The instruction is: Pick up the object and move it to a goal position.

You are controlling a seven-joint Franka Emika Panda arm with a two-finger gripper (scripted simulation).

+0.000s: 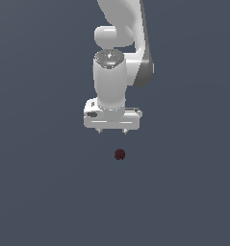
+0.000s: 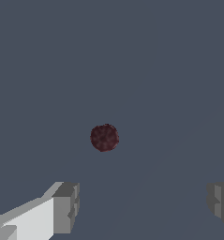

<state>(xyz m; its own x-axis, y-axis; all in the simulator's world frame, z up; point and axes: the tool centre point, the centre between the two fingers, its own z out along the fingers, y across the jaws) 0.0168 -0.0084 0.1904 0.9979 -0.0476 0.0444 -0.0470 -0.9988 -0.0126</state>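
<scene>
In the exterior view I have the tool (image 1: pixel 112 130) pointing straight down above the table (image 1: pixel 39 192), with the object (image 1: pixel 119 154), a tiny dark red bumpy ball, lying on the table apart from the fingertips and slightly toward the exterior view's right of the tool's centre. The step in hand, as I judge it, is the approach. To do it well I should first centre the ball between the fingers, then descend straight so neither fingertip knocks it; being round, it will probably roll at a glancing touch.

In the wrist view the two fingertips (image 2: pixel 66 208) stand spread wide, far wider than the ball, holding and touching nothing. The object (image 2: pixel 104 137) sits ahead of the gap rather than inside it, so I am not yet aligned.
</scene>
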